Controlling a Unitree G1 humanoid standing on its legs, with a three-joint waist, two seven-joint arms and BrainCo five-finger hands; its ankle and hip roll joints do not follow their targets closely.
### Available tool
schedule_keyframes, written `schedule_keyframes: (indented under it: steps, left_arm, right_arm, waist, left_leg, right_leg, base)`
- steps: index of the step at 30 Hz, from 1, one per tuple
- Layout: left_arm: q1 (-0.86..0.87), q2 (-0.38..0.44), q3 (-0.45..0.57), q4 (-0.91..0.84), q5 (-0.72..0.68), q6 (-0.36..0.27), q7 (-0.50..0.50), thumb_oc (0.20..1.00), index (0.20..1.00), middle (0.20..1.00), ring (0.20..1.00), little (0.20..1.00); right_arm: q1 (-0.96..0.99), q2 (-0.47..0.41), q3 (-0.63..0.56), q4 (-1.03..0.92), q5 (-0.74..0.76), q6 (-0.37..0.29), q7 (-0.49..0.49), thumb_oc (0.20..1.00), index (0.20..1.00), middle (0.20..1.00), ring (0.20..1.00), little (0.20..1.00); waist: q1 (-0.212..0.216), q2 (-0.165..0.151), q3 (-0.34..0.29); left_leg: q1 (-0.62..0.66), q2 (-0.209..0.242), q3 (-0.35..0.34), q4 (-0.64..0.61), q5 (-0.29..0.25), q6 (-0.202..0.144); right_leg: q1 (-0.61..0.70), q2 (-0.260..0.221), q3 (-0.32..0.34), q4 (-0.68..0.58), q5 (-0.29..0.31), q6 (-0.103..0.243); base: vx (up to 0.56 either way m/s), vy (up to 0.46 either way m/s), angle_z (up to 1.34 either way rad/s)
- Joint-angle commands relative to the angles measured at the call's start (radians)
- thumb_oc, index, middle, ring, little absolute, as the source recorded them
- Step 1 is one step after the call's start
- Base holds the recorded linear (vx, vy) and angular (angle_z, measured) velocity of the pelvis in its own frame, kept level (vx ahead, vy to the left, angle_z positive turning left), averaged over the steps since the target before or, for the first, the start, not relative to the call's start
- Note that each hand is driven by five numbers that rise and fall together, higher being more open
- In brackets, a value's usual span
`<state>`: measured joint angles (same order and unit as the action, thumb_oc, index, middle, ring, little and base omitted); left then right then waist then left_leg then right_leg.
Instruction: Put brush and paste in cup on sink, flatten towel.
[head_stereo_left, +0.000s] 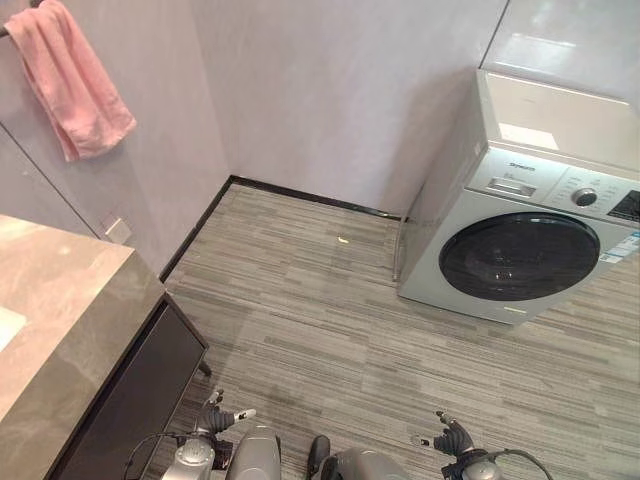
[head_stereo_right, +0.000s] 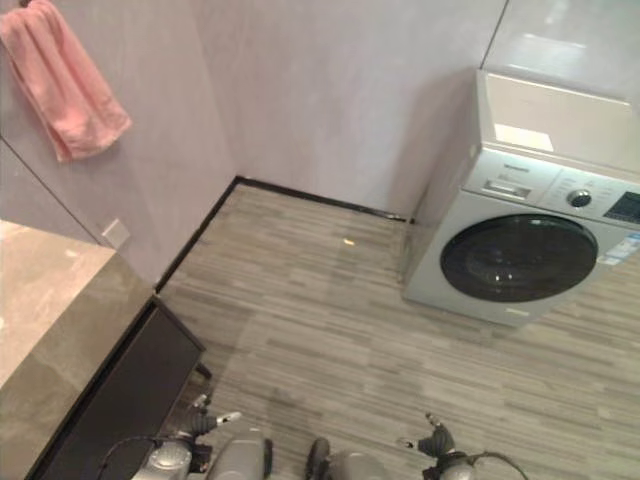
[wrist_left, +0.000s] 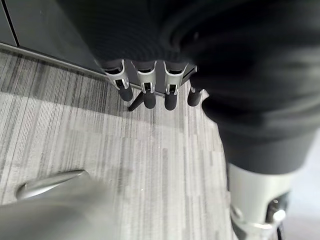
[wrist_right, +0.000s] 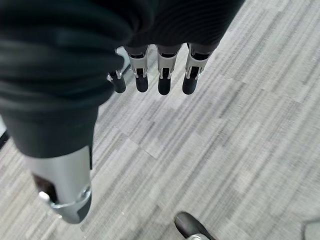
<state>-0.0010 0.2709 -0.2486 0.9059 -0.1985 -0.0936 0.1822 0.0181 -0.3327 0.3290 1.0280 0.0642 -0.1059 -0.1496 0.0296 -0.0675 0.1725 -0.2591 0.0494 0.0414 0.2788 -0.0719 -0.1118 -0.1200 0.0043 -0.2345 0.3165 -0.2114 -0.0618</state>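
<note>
A pink towel (head_stereo_left: 68, 82) hangs bunched and rumpled high on the grey wall, at the upper left of the head views, beyond the far end of a grey stone counter (head_stereo_left: 60, 330). The counter carries nothing visible on its grey top; a pale edge at its far left may be a basin, though that cannot be told. A dark cabinet front (head_stereo_left: 135, 395) stands beneath it. Across the striped grey floor (head_stereo_left: 320, 310), well apart, a silver front-loading washing machine (head_stereo_left: 530, 220) stands against the far wall. The left hand (wrist_left: 145, 87) hangs low beside the cabinet, fingers straight and relaxed, holding nothing. The right hand (wrist_right: 160, 75) hangs over bare floor, fingers likewise straight and empty.
</note>
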Motion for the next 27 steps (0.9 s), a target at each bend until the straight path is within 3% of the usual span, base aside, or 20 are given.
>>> schedule_keyframes:
  steps: [1,4,7,10,13,14,16,19,21,23,25,26,27]
  left_arm:
    - [-0.018,0.025,0.021,-0.016,-0.023,-0.030,0.022,1.000,1.000,1.000,1.000,1.000]
    - [-0.012,0.030,0.025,-0.021,-0.027,-0.029,0.023,1.000,1.000,1.000,1.000,1.000]
    - [-0.002,0.035,0.034,-0.021,-0.030,-0.027,0.021,1.000,1.000,1.000,1.000,1.000]
    - [0.008,0.048,0.041,-0.035,-0.029,-0.027,0.016,1.000,1.000,1.000,1.000,1.000]
    - [0.007,0.055,0.040,-0.045,-0.034,-0.028,0.019,1.000,1.000,1.000,1.000,1.000]
    - [0.000,0.054,0.031,-0.040,-0.029,-0.026,0.010,1.000,1.000,1.000,1.000,1.000]
    - [-0.004,0.055,0.027,-0.036,-0.029,-0.028,0.009,1.000,1.000,1.000,1.000,1.000]
    - [-0.001,0.063,0.012,-0.039,-0.009,-0.019,-0.005,1.000,1.000,1.000,1.000,1.000]
    - [-0.002,0.068,0.011,-0.038,-0.004,-0.014,-0.007,1.000,1.000,1.000,1.000,1.000]
    - [0.000,0.071,0.011,-0.041,-0.009,-0.014,-0.009,1.000,1.000,1.000,1.000,1.000]
    - [0.005,0.070,0.009,-0.039,-0.003,-0.012,-0.011,1.000,1.000,1.000,1.000,1.000]
    - [0.002,0.073,0.009,-0.033,0.006,-0.009,-0.013,1.000,1.000,1.000,1.000,1.000]
    - [0.000,0.074,0.011,-0.028,0.007,-0.011,-0.012,1.000,1.000,1.000,1.000,1.000]
  right_arm:
    - [-0.005,-0.023,-0.019,-0.023,-0.011,-0.021,-0.014,1.000,1.000,1.000,1.000,1.000]
    - [-0.013,-0.018,-0.012,-0.018,-0.022,-0.020,-0.016,1.000,1.000,1.000,1.000,1.000]
    - [-0.019,-0.007,-0.002,-0.016,-0.030,-0.019,-0.011,1.000,1.000,1.000,1.000,1.000]
    - [-0.026,0.007,-0.013,-0.032,-0.021,-0.021,-0.003,1.000,1.000,1.000,1.000,1.000]
    - [-0.033,0.011,-0.017,-0.049,-0.022,-0.020,-0.002,1.000,1.000,1.000,1.000,1.000]
    - [-0.038,0.011,-0.018,-0.044,-0.026,-0.016,0.003,1.000,1.000,1.000,1.000,1.000]
    - [-0.042,0.012,-0.019,-0.041,-0.030,-0.014,0.004,1.000,1.000,1.000,1.000,1.000]
    - [-0.039,0.021,-0.022,-0.071,-0.029,-0.012,0.012,1.000,1.000,1.000,1.000,1.000]
    - [-0.037,0.023,-0.018,-0.104,-0.029,-0.013,0.019,1.000,1.000,1.000,1.000,1.000]
    - [-0.040,0.017,-0.017,-0.133,-0.031,-0.014,0.022,1.000,1.000,1.000,1.000,1.000]
    - [-0.038,0.013,-0.019,-0.149,-0.031,-0.013,0.017,1.000,1.000,1.000,1.000,1.000]
    - [-0.031,0.010,-0.013,-0.169,-0.031,-0.018,0.024,1.000,1.000,1.000,1.000,1.000]
    - [-0.028,0.012,-0.012,-0.175,-0.029,-0.019,0.028,1.000,1.000,1.000,1.000,1.000]
  waist:
    - [0.005,0.010,-0.034]
    - [0.027,0.019,-0.030]
    - [0.034,0.019,-0.047]
    - [0.046,-0.002,-0.065]
    - [0.057,-0.011,-0.064]
    - [0.063,-0.014,-0.069]
    - [0.064,-0.014,-0.071]
    - [0.069,-0.004,-0.083]
    - [0.065,0.002,-0.079]
    - [0.055,0.023,-0.060]
    - [0.049,0.033,-0.052]
    - [0.030,0.033,-0.046]
    - [0.032,0.032,-0.047]
  left_leg:
    - [-0.013,-0.055,0.035,-0.144,0.168,0.072]
    - [-0.051,-0.040,0.032,-0.214,0.227,0.062]
    - [-0.021,-0.042,0.008,-0.226,0.232,0.076]
    - [-0.035,-0.069,0.009,-0.143,0.170,0.112]
    - [-0.036,-0.082,0.022,-0.101,0.131,0.130]
    - [-0.026,-0.100,0.026,-0.084,0.101,0.148]
    - [-0.016,-0.109,0.026,-0.084,0.089,0.156]
    - [0.061,-0.158,0.001,-0.087,0.030,0.189]
    - [0.099,-0.160,-0.012,-0.096,0.019,0.200]
    - [0.133,-0.152,-0.029,-0.105,0.020,0.211]
    - [0.149,-0.145,-0.038,-0.107,0.020,0.213]
    - [0.186,-0.145,-0.066,-0.122,0.022,0.209]
    - [0.200,-0.145,-0.067,-0.127,0.016,0.208]
  right_leg:
    - [0.182,0.022,0.078,-0.256,0.134,0.115]
    - [0.227,0.033,0.099,-0.259,0.111,0.117]
    - [0.239,0.032,0.111,-0.242,0.085,0.128]
    - [0.236,-0.001,0.130,-0.154,0.046,0.152]
    - [0.207,-0.024,0.134,-0.081,0.077,0.178]
    - [0.190,-0.042,0.129,-0.025,0.133,0.206]
    - [0.181,-0.050,0.130,0.004,0.165,0.215]
    - [0.154,-0.084,0.126,0.158,0.305,0.249]
    - [0.119,-0.093,0.115,0.244,0.369,0.252]
    - [0.068,-0.090,0.101,0.340,0.395,0.246]
    - [0.031,-0.082,0.096,0.364,0.370,0.240]
    - [-0.033,-0.046,0.101,0.304,0.266,0.214]
    - [-0.037,-0.070,0.066,0.257,0.246,0.207]
  base:
    - [0.33,0.129,0.23]
    - [0.28,0.097,-0.20]
    - [0.26,0.121,-0.53]
    - [0.32,0.231,-0.26]
    - [0.21,0.182,-0.41]
    - [0.22,0.232,-0.38]
    - [0.24,0.257,-0.11]
    - [0.30,0.345,0.11]
    - [0.21,0.251,0.26]
    - [0.14,0.197,0.21]
    - [0.14,0.105,0.32]
    - [0.20,0.069,0.45]
    - [0.26,0.067,0.45]
